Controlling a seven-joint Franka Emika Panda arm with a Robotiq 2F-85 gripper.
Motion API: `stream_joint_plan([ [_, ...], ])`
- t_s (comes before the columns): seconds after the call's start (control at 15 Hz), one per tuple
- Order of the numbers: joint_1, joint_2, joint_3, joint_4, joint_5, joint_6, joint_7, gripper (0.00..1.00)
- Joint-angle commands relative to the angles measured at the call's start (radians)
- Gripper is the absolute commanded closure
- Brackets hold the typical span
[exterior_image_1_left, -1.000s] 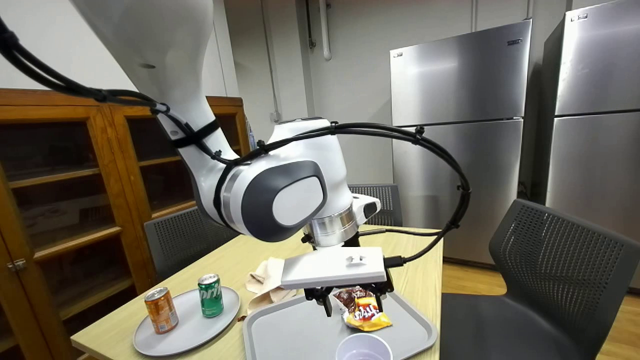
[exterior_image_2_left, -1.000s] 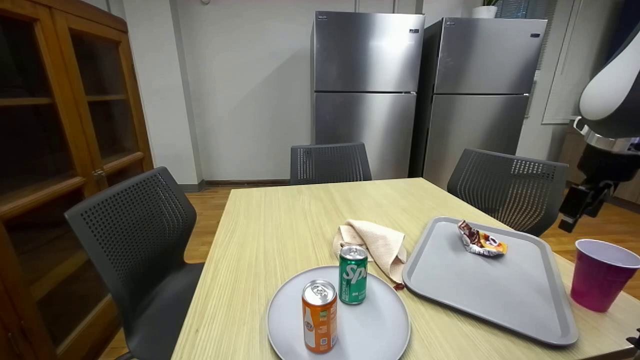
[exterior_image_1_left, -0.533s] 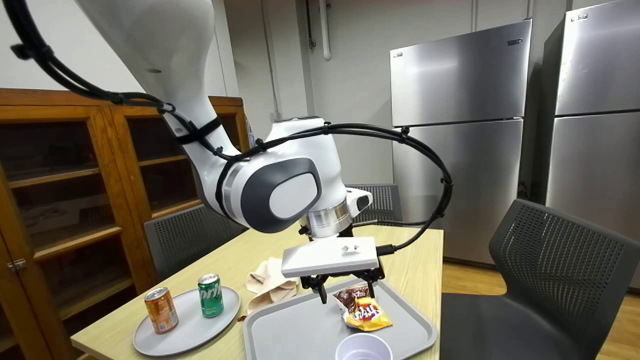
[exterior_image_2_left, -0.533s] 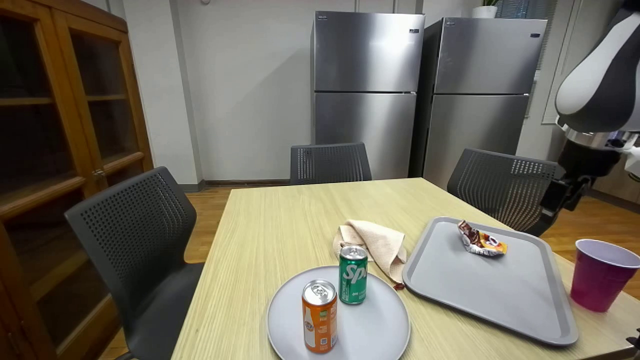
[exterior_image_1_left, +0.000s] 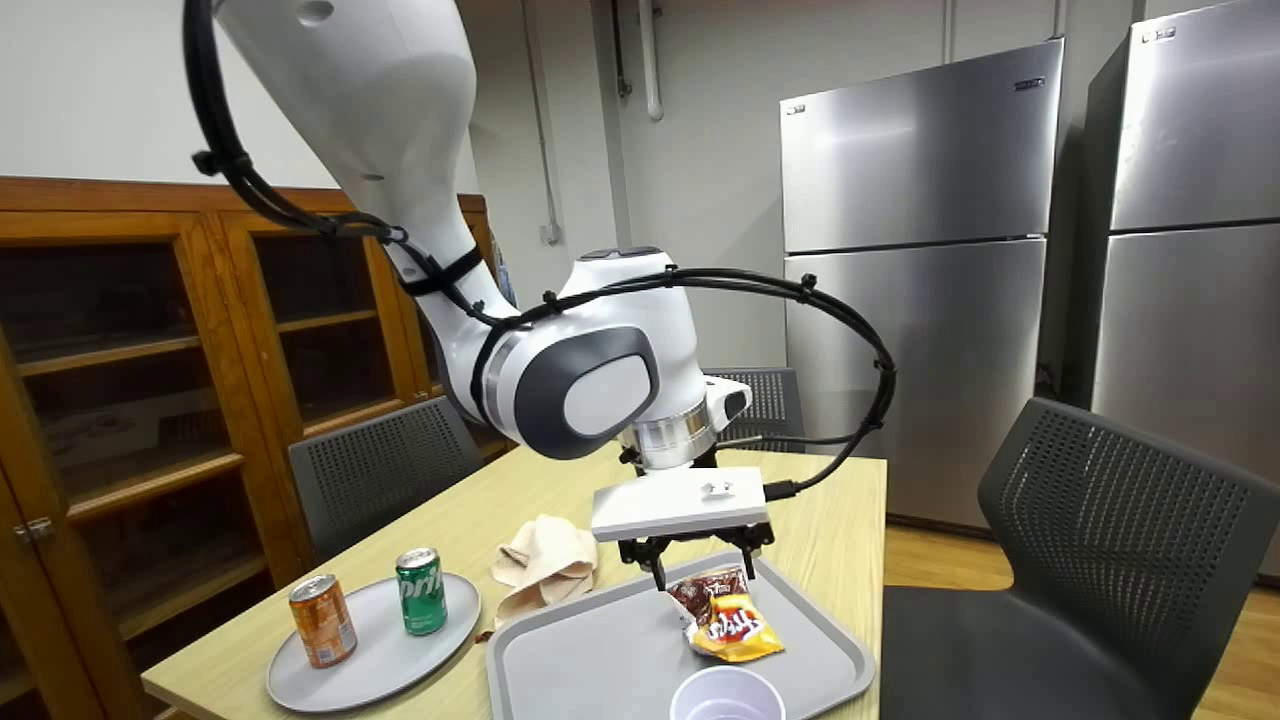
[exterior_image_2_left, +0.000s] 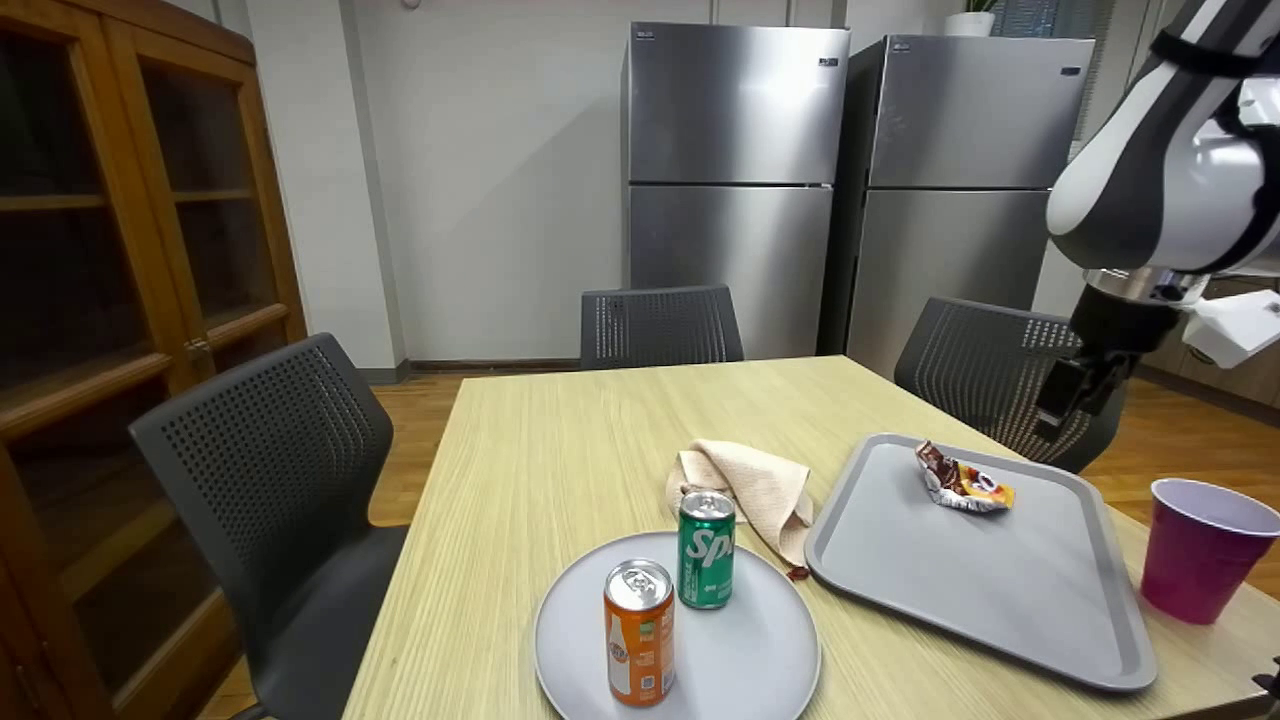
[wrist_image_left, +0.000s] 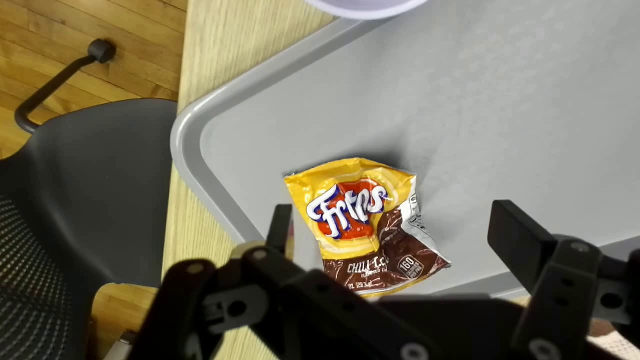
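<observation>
A: What has the black two-fingered gripper (exterior_image_1_left: 705, 582) got hold of?
B: Nothing. Its fingers (wrist_image_left: 517, 242) are spread wide, hanging above and clear of everything.
A: And what lies nearest below?
B: A crumpled yellow-and-brown foil Fritos bag (wrist_image_left: 350, 215), which the wrist view shows between them. It rests on a grey rectangular plastic tray (exterior_image_2_left: 1000, 590), close to the edge that is farthest off in an exterior view.
A: Around the tray?
B: A tapered magenta plastic cup (exterior_image_2_left: 1200, 565), pale lilac inside, stands upright on the light wood-grain table (exterior_image_2_left: 560, 460), just beside the tray's right edge in that view. A rumpled beige cloth (exterior_image_2_left: 750, 490) lies by the left edge.
A: Farther out?
B: A round grey plate (exterior_image_2_left: 765, 650) carries an upright green metal Sprite can (exterior_image_2_left: 706, 560), nearer the tray, and an upright orange metal can (exterior_image_2_left: 640, 635). Around the table's edges, dark grey perforated-back chairs (exterior_image_2_left: 660, 325); then two stainless-steel refrigerators (exterior_image_2_left: 735, 110) by the wall.
</observation>
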Motion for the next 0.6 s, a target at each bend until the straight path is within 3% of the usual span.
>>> stream_joint_plan([
  [0.0, -0.041, 0.078, 0.051, 0.085, 0.051, -0.002, -0.065, 0.0],
  [0.53, -0.098, 0.178, 0.107, 0.174, 0.051, 0.001, -0.088, 0.0],
])
